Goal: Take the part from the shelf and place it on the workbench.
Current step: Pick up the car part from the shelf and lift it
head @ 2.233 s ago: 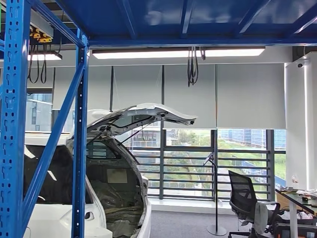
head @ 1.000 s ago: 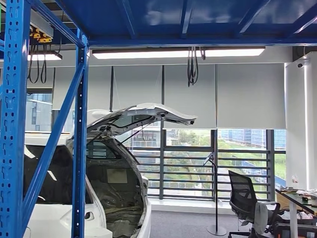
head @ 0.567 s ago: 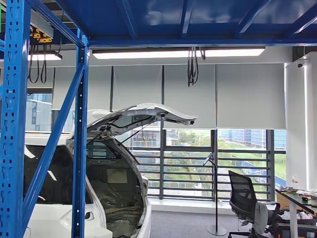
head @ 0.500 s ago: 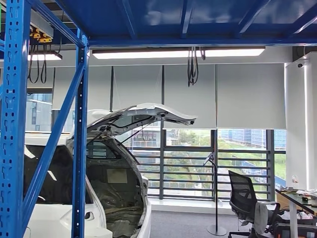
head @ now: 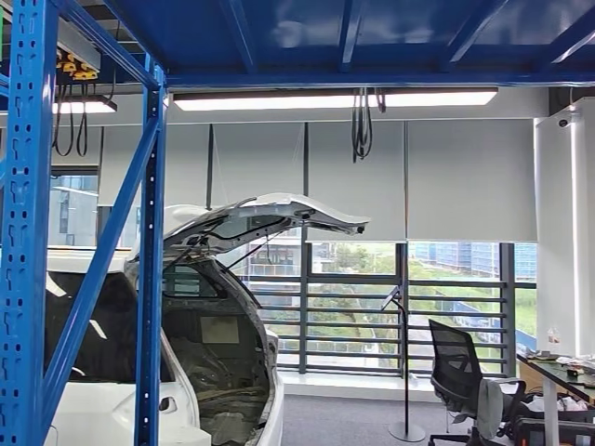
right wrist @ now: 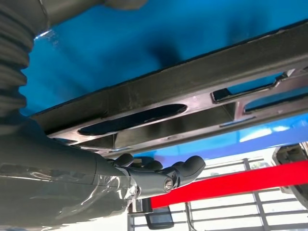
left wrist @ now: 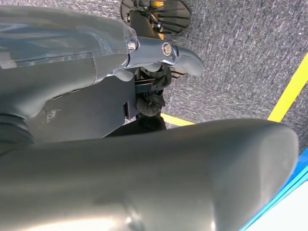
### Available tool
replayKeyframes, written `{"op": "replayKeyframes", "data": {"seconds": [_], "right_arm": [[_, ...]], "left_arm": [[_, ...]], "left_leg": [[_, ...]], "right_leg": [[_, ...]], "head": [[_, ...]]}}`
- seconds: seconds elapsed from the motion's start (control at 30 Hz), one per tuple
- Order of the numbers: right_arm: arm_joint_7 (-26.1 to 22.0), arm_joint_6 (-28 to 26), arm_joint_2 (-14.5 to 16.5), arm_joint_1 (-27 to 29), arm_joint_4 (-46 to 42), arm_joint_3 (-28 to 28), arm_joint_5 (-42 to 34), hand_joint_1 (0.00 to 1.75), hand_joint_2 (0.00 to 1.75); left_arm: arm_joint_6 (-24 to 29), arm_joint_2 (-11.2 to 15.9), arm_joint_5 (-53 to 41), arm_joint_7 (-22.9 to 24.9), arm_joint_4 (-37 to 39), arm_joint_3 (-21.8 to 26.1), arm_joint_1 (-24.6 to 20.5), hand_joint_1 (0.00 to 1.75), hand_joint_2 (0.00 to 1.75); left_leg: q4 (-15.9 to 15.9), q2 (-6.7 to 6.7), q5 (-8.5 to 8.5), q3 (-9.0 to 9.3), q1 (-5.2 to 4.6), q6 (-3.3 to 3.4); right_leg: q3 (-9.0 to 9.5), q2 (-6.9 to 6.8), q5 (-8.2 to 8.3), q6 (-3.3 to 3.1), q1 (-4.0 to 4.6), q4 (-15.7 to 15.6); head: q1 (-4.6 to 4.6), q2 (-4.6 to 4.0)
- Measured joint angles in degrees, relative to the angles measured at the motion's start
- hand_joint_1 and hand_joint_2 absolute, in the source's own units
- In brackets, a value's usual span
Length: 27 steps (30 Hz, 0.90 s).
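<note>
Right robot hand (right wrist: 160, 175) beside long black part (right wrist: 188, 108)

Shelf upright (head: 24, 223) left, car (head: 210, 353) behind it (hatch raised), chair (head: 459, 376) right.

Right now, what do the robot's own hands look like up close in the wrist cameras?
Both are dark grey. The left hand has a smooth, thick grey thumb, a clear film wrapped over its cover, and a glossy finger with round silver screw heads. The right hand matches: ribbed grey bellows at the wrist, wrinkled clear film, and dark fingers with a round silver fastener.
</note>
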Motion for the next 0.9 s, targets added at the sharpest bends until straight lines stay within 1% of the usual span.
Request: {"op": "replayKeyframes", "data": {"seconds": [0.43,0.9], "right_arm": [[-0.15,0.64,0.02,-0.19,0.09,-0.54,-0.2,0.0,1.75],[-0.61,1.0,0.02,-0.1,0.09,-0.99,-0.27,0.0,1.75]], "left_arm": [[-0.02,0.0,0.0,-0.09,0.0,0.0,0.01,0.0,0.0],[1.1,0.01,-0.7,-1.84,0.0,-0.21,-0.02,0.0,0.0]], "left_leg": [[0.0,0.0,0.0,0.07,0.0,0.0],[0.0,0.0,0.0,0.11,0.0,0.0]], "right_leg": [[0.07,0.0,0.0,0.0,0.0,0.0],[0.08,0.01,0.0,0.0,0.0,0.0]], "head": [[0.0,0.0],[0.0,0.0]]}}
